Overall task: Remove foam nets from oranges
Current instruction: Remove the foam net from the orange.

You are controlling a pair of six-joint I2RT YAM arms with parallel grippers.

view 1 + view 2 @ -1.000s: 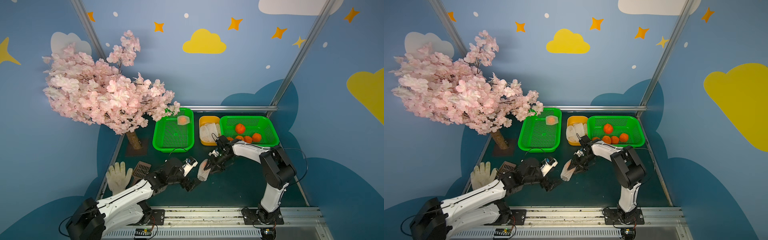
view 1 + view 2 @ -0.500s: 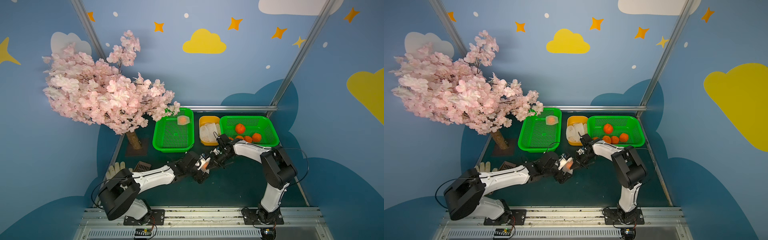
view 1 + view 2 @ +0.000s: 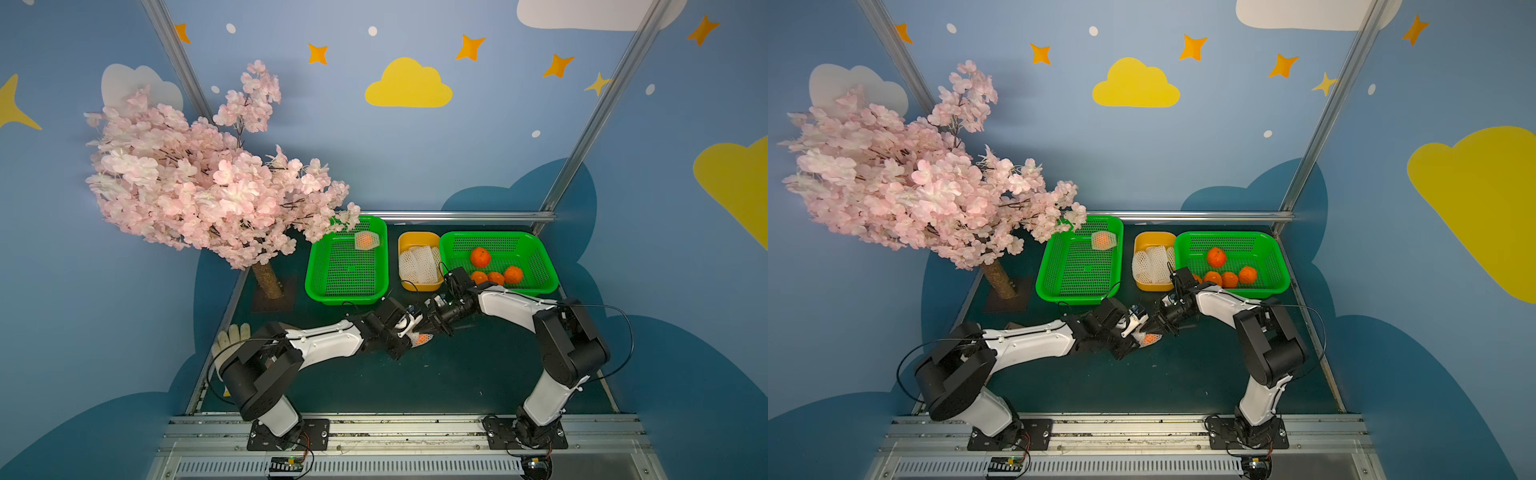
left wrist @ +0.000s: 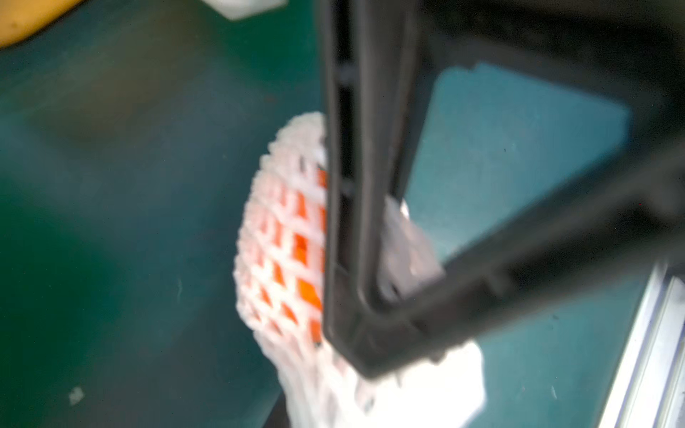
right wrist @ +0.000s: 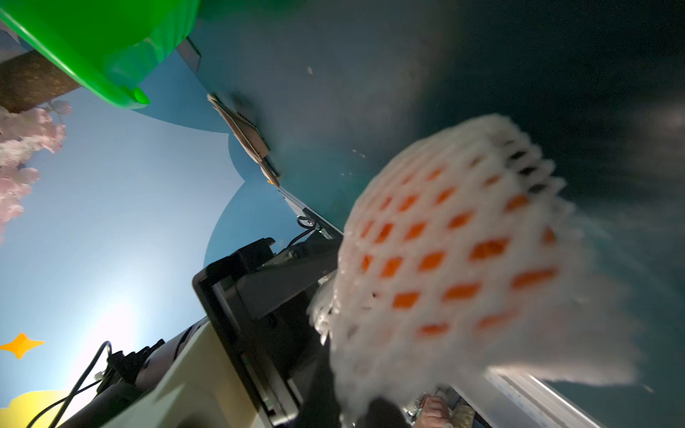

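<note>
Change: left end effector (image 4: 370,348) has swung in and narrowed from wide onto the foam net (image 4: 281,259).
Right end effector (image 3: 437,326): at the net's other end; I cannot tell its grip.
Orange (image 3: 422,339): still netted, between both, mid-counter (image 3: 415,382).
Meaning: probably ready to pull the net off.

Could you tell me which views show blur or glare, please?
Left wrist view: the whole frame is soft, and the netted orange is smeared by motion blur. Right wrist view: the netted orange blurs toward its edges, and there is a bright glare patch on the wall. Both top views: sharp and evenly lit.
</note>
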